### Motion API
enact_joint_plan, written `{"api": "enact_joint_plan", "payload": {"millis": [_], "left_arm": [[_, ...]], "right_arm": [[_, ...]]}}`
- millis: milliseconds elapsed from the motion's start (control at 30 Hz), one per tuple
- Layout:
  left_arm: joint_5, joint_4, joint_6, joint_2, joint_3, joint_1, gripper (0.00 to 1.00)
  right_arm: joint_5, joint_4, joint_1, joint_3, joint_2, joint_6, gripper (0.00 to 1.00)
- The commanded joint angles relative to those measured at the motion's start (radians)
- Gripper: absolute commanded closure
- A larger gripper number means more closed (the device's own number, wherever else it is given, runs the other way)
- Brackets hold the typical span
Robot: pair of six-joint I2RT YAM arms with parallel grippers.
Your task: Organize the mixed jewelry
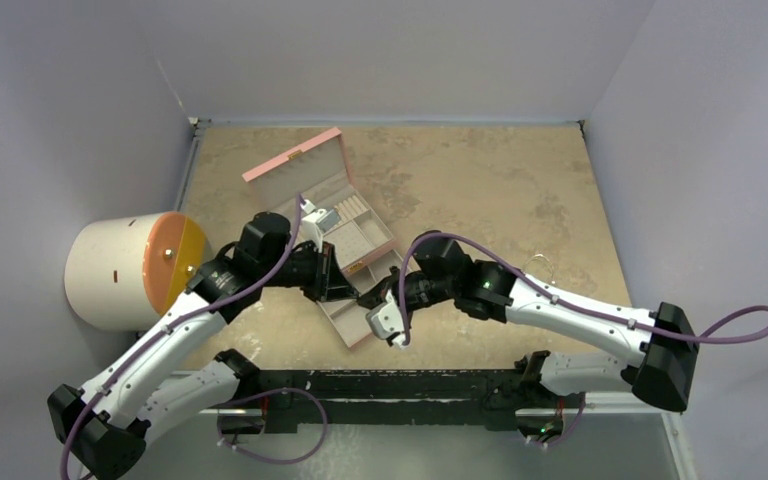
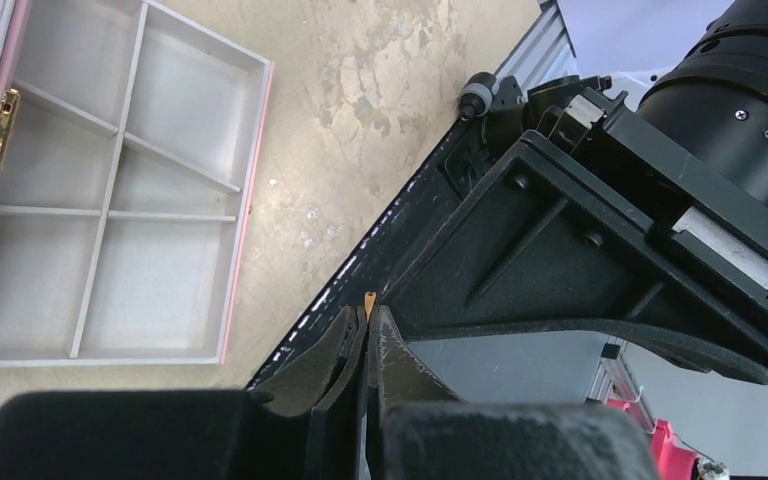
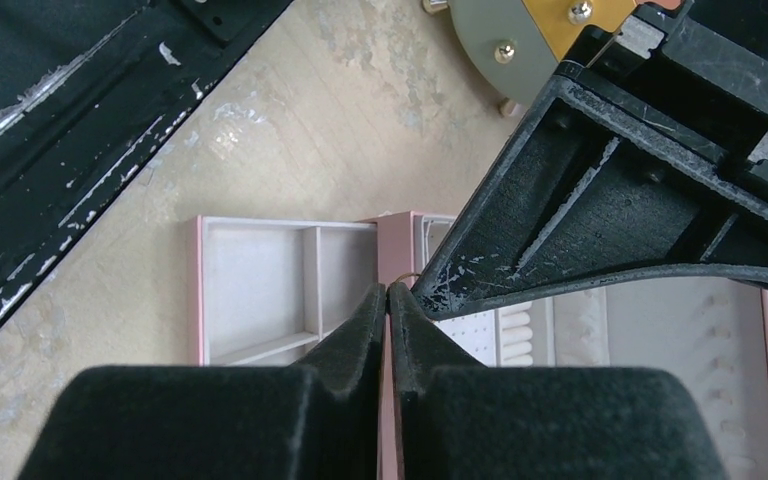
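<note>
Soft even light, faint shadows, sharp

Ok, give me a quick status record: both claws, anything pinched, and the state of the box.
left claw: shut, with a tiny gold piece poking out at its tips
right claw: shut, tips close against the left claw; cannot tell if it also grips the piece
meeting point: above the near end of the pink box
box: open, lid raised at the far side
divided tray: the compartments seen from the left wrist look empty
</note>
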Motion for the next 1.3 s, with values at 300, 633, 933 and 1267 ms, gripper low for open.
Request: {"api": "enact_joint_plan", "payload": {"millis": [300,633,933,1267], "left_arm": [[-0.060,0.041,-0.004,-0.014,0.017,0.003,1.00],[-0.181,0.163,-0.053,-0.073,0.003,0.003,1.00],[-0.252,0.386,-0.145,-0.188,-0.049,0.003,1.00],[-0.260,0.701,-0.331,-0.292,-0.165,0.003,1.00]], "right_arm": [[0.079,0.113,0.007,-0.084,-0.171,0.115,0.75],[0.360,0.298,0.005,-0.198,-0.316,0.607,0.69],[0.502,0.335,-0.004,-0.257,-0.404,1.038,0.58],[0.395,0.430,-0.013,-0.189,-0.393,1.397,0.53]]}}
